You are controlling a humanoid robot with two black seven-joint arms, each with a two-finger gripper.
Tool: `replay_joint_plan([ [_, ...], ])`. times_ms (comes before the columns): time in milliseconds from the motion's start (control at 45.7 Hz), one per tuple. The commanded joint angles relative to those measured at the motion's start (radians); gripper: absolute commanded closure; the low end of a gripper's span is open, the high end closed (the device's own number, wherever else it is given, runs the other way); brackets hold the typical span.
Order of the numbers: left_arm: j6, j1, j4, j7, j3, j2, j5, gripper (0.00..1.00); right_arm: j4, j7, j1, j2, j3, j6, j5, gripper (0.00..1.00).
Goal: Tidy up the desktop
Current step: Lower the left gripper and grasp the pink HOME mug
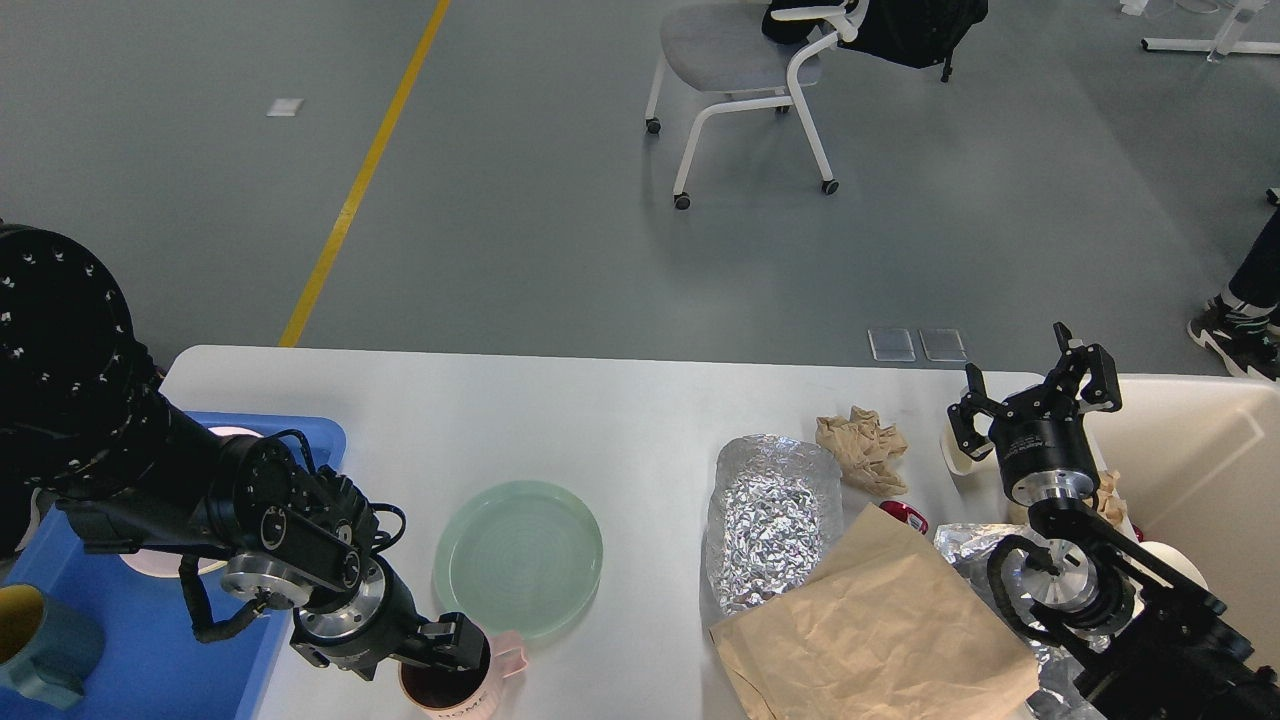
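At the desktop's [620, 420] near edge, left gripper [455, 650] sits over the mug [455, 685] rim, grip unclear; right gripper [1030, 400] open, far off

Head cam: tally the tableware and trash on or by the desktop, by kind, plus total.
Plates: 2, green plate on the desktop, pale one in the blue tray
Mugs: 2, pink mug, teal mug
Foil pieces: 2
Brown paper bag: 1
Crumpled brown paper: 2
Red can: 1
Total: at least 10
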Motion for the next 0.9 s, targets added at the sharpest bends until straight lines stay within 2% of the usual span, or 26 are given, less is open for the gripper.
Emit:
replay_joint_plan([
  [0,0.004,0.012,0.015,0.000,0.008,-0.005,0.000,0.07,0.000,0.001,0.000,0.000,0.000,0.000,0.000,0.00],
  [219,0.019,0.036,0.042,0.002,0.013,-0.008,0.000,0.14,0.000,-0.001,0.000,-0.001,0.000,0.000,0.000,0.00],
  [306,0.027,0.049,0.044,0.005,0.006,-0.010,0.000,0.26,0.000,0.001,0.000,0.000,0.000,0.000,0.000,0.00],
  [416,0.025,0.053,0.053,0.005,0.002,-0.010,0.000,0.52,0.000,0.001,0.000,0.000,0.000,0.000,0.000,0.00],
  [482,0.022,0.056,0.059,0.005,0.000,-0.010,0.000,0.58,0.000,0.001,0.000,0.000,0.000,0.000,0.000,0.00],
  [657,0.015,0.062,0.059,0.005,0.000,-0.010,0.000,0.91,0.000,0.001,0.000,0.000,0.000,0.000,0.000,0.00],
  [876,0.018,0.059,0.061,0.006,0.000,-0.008,-0.005,0.99,0.000,0.001,0.000,0.000,0.000,0.000,0.000,0.00],
])
